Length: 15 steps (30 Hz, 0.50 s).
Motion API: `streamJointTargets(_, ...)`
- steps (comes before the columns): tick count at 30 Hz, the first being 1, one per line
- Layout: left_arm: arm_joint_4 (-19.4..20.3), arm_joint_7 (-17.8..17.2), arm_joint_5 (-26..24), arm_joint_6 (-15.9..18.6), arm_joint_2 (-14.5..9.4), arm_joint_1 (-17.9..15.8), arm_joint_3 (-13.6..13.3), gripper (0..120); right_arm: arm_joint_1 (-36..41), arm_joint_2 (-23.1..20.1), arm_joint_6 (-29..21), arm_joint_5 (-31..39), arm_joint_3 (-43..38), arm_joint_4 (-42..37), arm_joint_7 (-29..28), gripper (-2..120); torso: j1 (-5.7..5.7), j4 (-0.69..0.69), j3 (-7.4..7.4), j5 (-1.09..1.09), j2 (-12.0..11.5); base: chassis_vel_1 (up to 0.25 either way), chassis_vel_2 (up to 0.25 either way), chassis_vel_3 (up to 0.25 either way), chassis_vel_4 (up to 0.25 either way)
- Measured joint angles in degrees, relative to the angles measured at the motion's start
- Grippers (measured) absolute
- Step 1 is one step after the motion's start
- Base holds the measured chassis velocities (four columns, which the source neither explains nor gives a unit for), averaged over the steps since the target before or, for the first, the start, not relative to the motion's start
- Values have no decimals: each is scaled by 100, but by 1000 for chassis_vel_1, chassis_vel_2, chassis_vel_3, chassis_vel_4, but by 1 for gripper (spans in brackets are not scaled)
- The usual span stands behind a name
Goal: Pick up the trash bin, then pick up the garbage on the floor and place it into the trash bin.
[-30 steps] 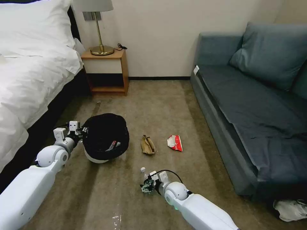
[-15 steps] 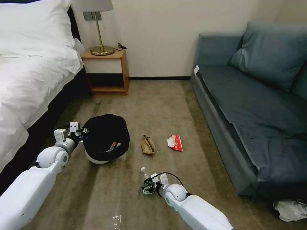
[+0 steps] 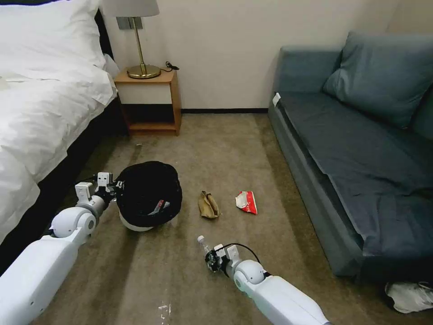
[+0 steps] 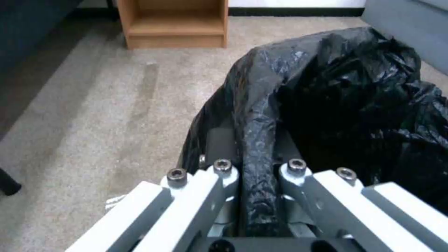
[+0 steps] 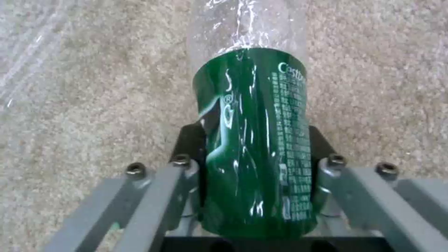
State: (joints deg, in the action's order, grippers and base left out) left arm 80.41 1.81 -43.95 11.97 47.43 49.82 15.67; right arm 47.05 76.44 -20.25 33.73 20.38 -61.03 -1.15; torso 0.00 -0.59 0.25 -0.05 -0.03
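Two pieces of garbage lie loose on the floor (image 3: 216, 149) — a crumpled brown paper bag (image 3: 208, 204) and, just beside it, a red-and-white packet (image 3: 246, 201) — while the clear bottle (image 5: 250, 115) sits between the fingers of the right gripper (image 3: 212, 261), low over the carpet, nearer the robot than the bag. The jaws are closed on its green label, at the widest part of the body. It looks empty, so light and thin-walled, likely to dent and turn slippery under a hard squeeze; that mid-body hold seems the sensible place. The left gripper (image 4: 256, 171) is clamped on the rim of the trash bin (image 3: 149, 194), pinching the crinkly black liner folded over it — a soft, slick layer that could slide on the stiff white plastic. The bin is held off the floor beside the bed (image 3: 40, 104), tilted, and already holds what appears to be a small wrapper (image 3: 159, 206).
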Motion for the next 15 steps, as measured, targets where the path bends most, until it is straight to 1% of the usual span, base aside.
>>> streamJointTargets(1, 0, 0, 0, 0, 0, 0, 0, 4, 0, 0, 0, 0, 0, 0, 0, 28, 0, 0, 0, 0, 0, 0, 0, 0, 0)
streamJointTargets(4, 16, 3, 7, -2, -2, 17, 0, 4, 27, -19, 0, -10, -22, -38, -1, 22, 0, 0, 0, 1, 0, 0, 0, 0, 0)
streamJointTargets(8, 48, 3, 8, -2, -19, 28, -5, 4, 0, -75, -12, -1, -36, -96, -1, 22, 0, 1, 1, 2, 0, 0, 0, 0, 0)
streamJointTargets(10, 82, 2, 4, -2, -44, 30, -17, 4, -129, -209, -47, 37, -67, -222, -20, 22, 0, -1, 2, -2, 0, 0, 0, 0, 0)
streamJointTargets(11, 82, 2, 4, -2, -44, 30, -17, 4, -129, -209, -47, 37, -67, -222, -20, 22, 0, -1, 2, -2, 0, 0, 0, 0, 0)
streamJointTargets(14, 132, 0, -20, -3, -79, 25, -29, 4, -382, -435, -67, 142, -102, -466, -38, 22, 0, -2, 2, -1, 0, 0, 0, 0, 0)
streamJointTargets(15, 132, 0, -20, -3, -79, 25, -29, 4, -382, -435, -67, 142, -102, -466, -38, 22, 0, -2, 2, -1, 0, 0, 0, 0, 0)
